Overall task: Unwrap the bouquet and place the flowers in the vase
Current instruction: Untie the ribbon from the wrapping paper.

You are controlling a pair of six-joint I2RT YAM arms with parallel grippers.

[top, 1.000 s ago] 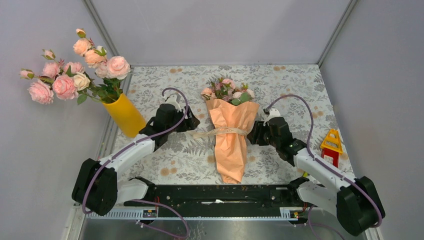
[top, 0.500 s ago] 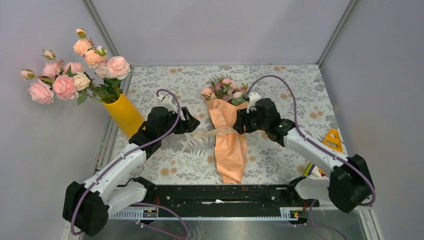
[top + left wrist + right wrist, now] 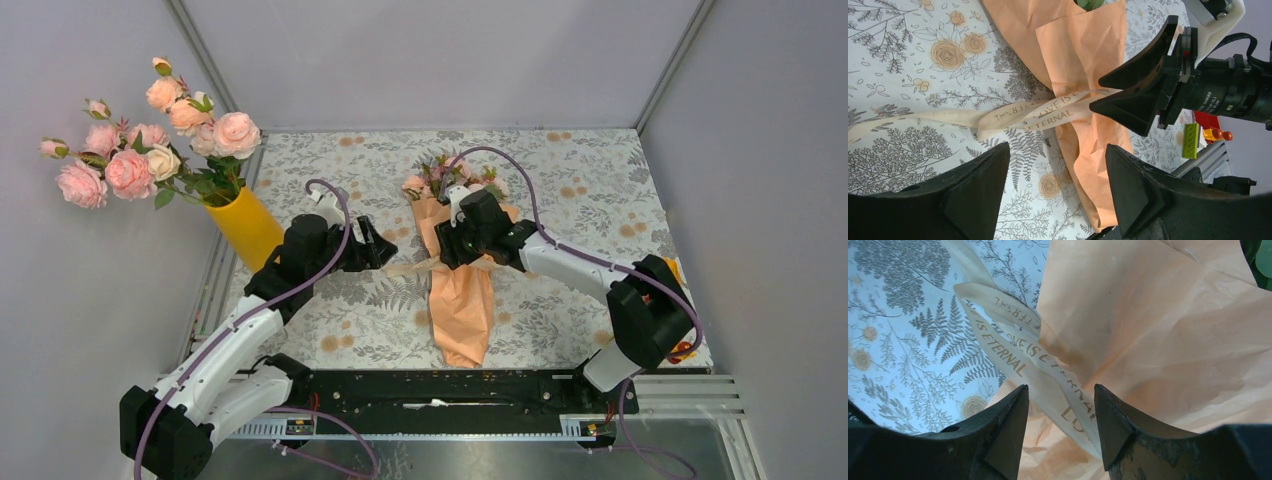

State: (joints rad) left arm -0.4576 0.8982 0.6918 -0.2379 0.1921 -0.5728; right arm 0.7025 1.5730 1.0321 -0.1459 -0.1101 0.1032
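top view: the bouquet [image 3: 462, 300] lies flat mid-table, its cone tip toward the arm bases and its small pink roses [image 3: 450, 178] at the far end. a beige printed ribbon [image 3: 415, 266] is tied round its waist, with a tail trailing left. the yellow vase [image 3: 248, 232] stands well apart at the left edge, holding bigger roses.

left wrist view: the left gripper [image 3: 1055, 150] is released, jaws wide and empty, hovering over the ribbon tail. the right gripper [image 3: 1096, 93] has its fingers parted, with the ribbon's end running in between them.

right wrist view: the jaws straddle the lettered strands without clamping. the peach paper is thin and crinkled, and sits just behind the ribbon. to do this well, i'd close on ribbon alone, never paper. then pull along the strand, away from the knot, while the left gripper takes the other tail so the cone doesn't drag.
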